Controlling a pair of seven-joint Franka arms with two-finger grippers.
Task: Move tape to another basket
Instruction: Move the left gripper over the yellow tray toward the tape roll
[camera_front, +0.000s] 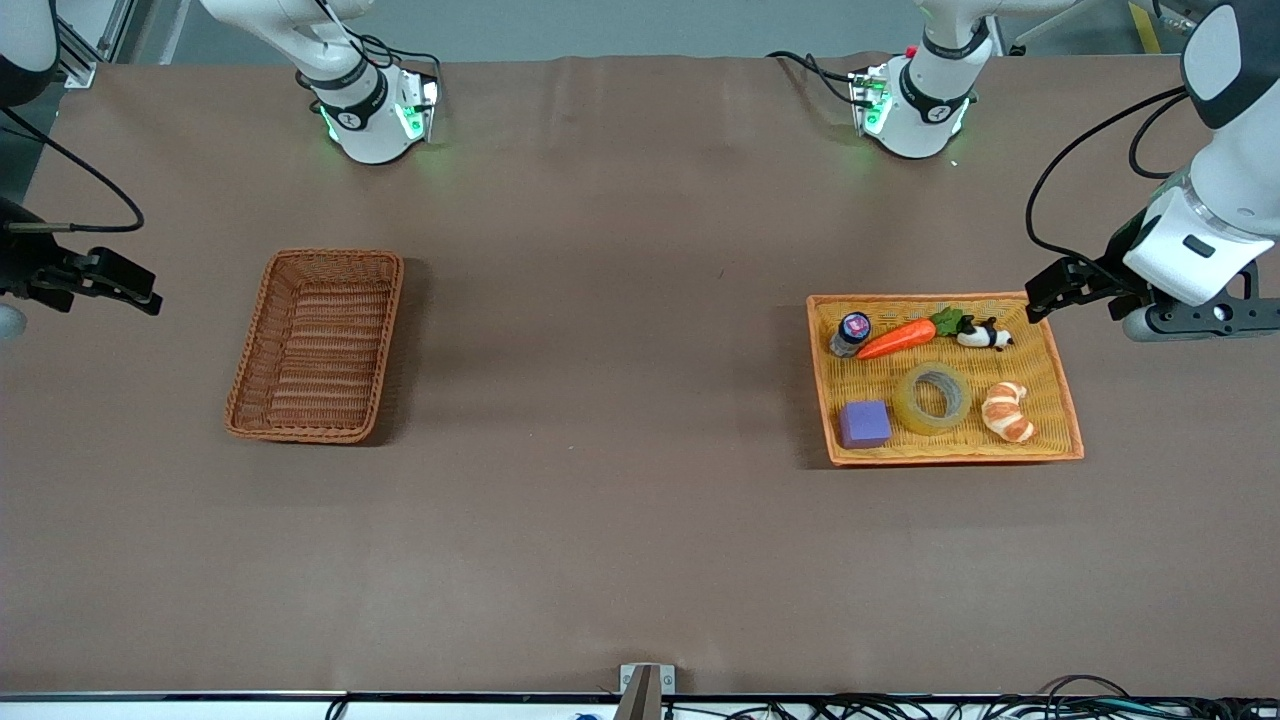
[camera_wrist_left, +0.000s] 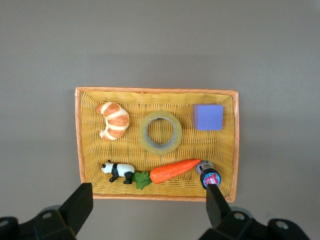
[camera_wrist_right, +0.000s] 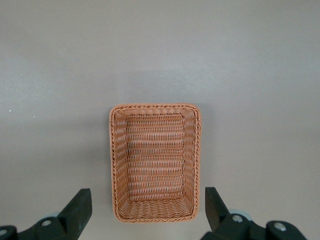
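Tape (camera_front: 932, 397) is lying flat in the orange tray (camera_front: 1062, 392) between cube (camera_front: 864, 423) and croissant (camera_front: 1007, 411), while both released grippers, left (camera_front: 1040, 297) and right (camera_front: 140, 291), are hovering, reddish-brown basket (camera_front: 250, 350) sitting well apart.

Even, soft overhead light falls on my brown table (camera_front: 600, 500), with no glare. The basket (camera_front: 316, 345) and the orange-yellow tray (camera_front: 1060, 390) each cast a faint shadow, the tray's toward the right arm's end. Green lamps glow at my bases. My wrist views are sharp, slightly darker at the corners.
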